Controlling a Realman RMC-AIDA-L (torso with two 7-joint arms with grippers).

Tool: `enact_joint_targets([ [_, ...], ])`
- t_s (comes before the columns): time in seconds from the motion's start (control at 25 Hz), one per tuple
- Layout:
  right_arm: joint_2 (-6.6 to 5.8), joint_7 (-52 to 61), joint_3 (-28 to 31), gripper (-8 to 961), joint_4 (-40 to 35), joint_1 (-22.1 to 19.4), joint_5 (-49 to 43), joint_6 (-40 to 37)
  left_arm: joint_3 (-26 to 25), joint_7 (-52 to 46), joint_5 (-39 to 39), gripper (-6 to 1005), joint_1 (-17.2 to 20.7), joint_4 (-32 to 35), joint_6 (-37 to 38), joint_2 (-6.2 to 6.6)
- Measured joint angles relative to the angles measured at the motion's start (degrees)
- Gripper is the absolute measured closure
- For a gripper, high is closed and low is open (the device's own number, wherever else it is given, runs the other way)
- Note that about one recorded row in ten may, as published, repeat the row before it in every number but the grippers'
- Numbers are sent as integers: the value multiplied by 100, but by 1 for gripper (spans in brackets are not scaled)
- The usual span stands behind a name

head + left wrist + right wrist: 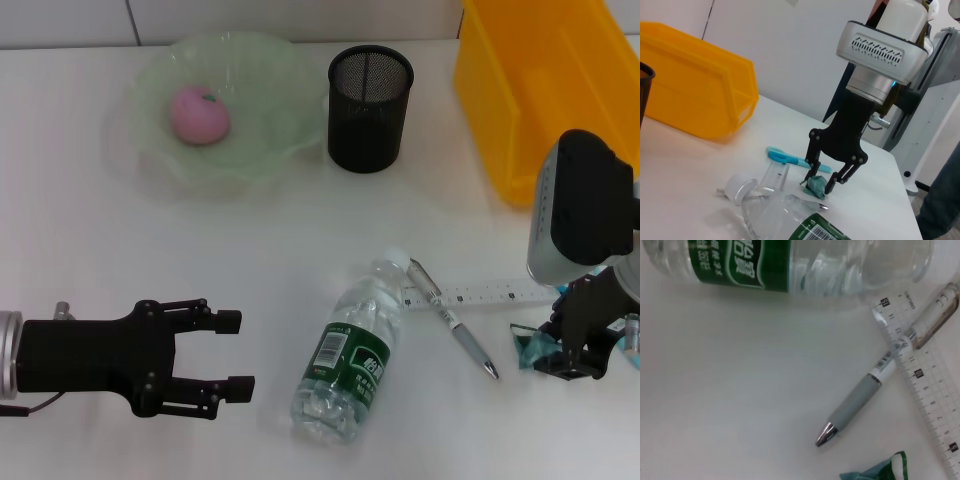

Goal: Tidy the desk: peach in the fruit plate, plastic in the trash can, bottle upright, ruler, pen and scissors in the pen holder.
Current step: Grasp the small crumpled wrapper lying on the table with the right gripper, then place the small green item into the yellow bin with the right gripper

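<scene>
Right claw: low over the bench at the 4 o'clock corner of the head view, fingers partly closed, most likely on the crumpled green plastic; the left wrist view shows the scrap between the two fingertips, pinched so far as can be told. The plastic therefore lies directly under this claw, and the right arm is plainly the nearer one for it. Trash can, yellow: at 12 o'clock from the right claw, well apart. Scissors, blue-handled: just behind the right claw in the left wrist view. Ruler and pen: just beside the claw toward 9 o'clock, the pen crossing over the ruler, its long axis running 10 to 4 o'clock. Bottle: lying flat, cap toward 1 o'clock. Pen holder: at 12 o'clock from the bottle. Peach: already in the fruit plate. Left claw: spread, holding nothing, at 8 o'clock, near the bottle.
</scene>
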Motion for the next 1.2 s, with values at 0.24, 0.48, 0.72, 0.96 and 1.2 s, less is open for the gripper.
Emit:
enact_joint_targets([
  [0.24, -3, -31, 69, 625, -259, -73, 38, -67, -7, 0, 0, 167, 8, 0, 0, 6],
  [0.48, -17, -366, 778, 626, -712, -144, 511, -413, -10, 0, -1, 168, 3, 0, 7, 20],
  [0.72, -24, -508, 2458, 626, -1263, -75, 1186, -409, -10, 0, 0, 169, 1, 0, 32, 25],
  [0.96, -28, 45, 3329, 625, -1153, 30, 1588, 803, -19, 0, 0, 169, -1, 0, 34, 27],
  [1.2, -21, 657, 2860, 625, -140, 243, 1073, 2431, -12, -5, 0, 170, -18, 0, 24, 26],
])
